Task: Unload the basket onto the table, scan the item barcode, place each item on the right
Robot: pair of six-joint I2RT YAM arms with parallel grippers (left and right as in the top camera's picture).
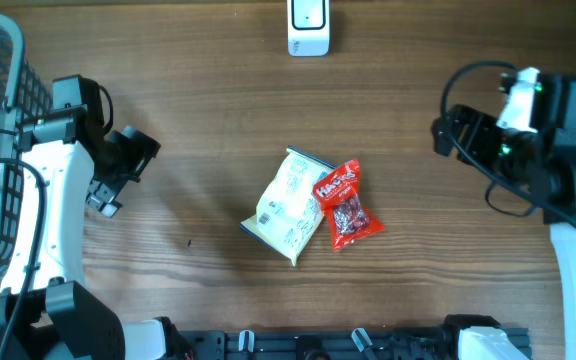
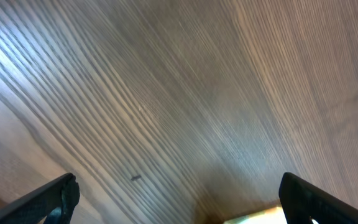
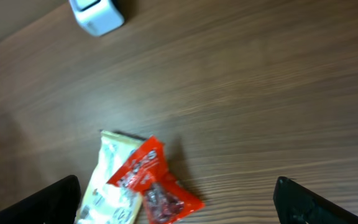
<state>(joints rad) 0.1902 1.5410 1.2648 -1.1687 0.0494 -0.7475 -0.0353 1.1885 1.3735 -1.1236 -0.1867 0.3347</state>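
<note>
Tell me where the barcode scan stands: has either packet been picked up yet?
Nothing looks done: the pale packet and the red packet overlapping it lie mid-table, apart from the white scanner at the far edge. Nothing is in hand: the left gripper and right gripper are open and empty, out to the sides. Left: grasp a packet and present its barcode to the scanner.

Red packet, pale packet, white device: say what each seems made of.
Red packet: likely glossy plastic film, crinkled and shiny.
Pale packet: probably plastic or paper wrap, duller and creased.
White device: seemingly smooth hard plastic, with rounded corners.
</note>
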